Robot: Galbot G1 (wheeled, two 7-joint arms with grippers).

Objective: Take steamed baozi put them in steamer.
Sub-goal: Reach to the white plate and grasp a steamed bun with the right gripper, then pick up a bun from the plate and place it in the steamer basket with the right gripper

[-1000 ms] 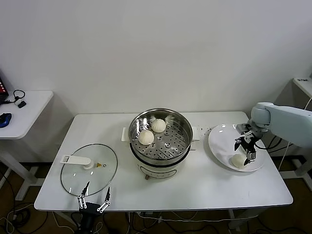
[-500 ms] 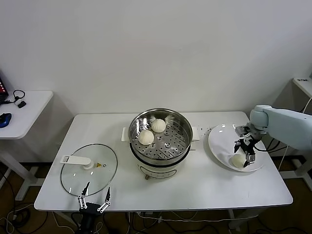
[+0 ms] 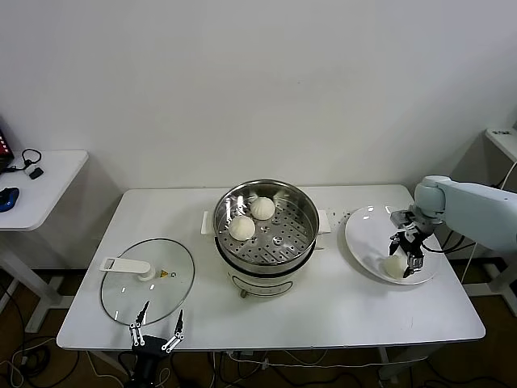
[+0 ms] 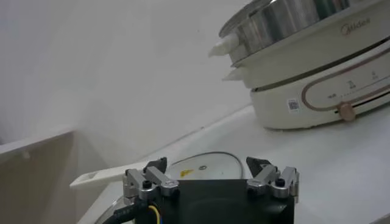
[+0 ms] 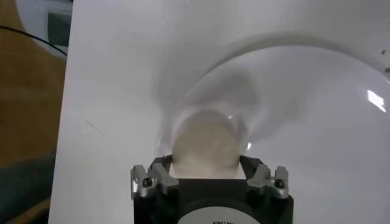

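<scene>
Two steamed baozi [image 3: 242, 227] [image 3: 262, 208] lie inside the steamer [image 3: 266, 260] at the table's middle. A third cream-white baozi [image 3: 394, 265] [image 5: 204, 143] rests on the white plate [image 3: 367, 230] [image 5: 317, 122] at the right. My right gripper [image 3: 406, 252] [image 5: 204, 163] is down over that bun, its fingers pressed against both sides of it. My left gripper [image 3: 156, 333] [image 4: 206, 163] hangs open by the table's front edge, near the lid, holding nothing.
A round glass lid [image 3: 148, 279] [image 4: 201, 165] with a white handle lies flat at the table's left front. A side table [image 3: 40, 182] with a mouse stands farther left. The steamer's white base [image 4: 304, 91] shows in the left wrist view.
My right gripper has dropped slightly onto the plate's baozi and its fingers have drawn in against it. The left arm has stayed still.
</scene>
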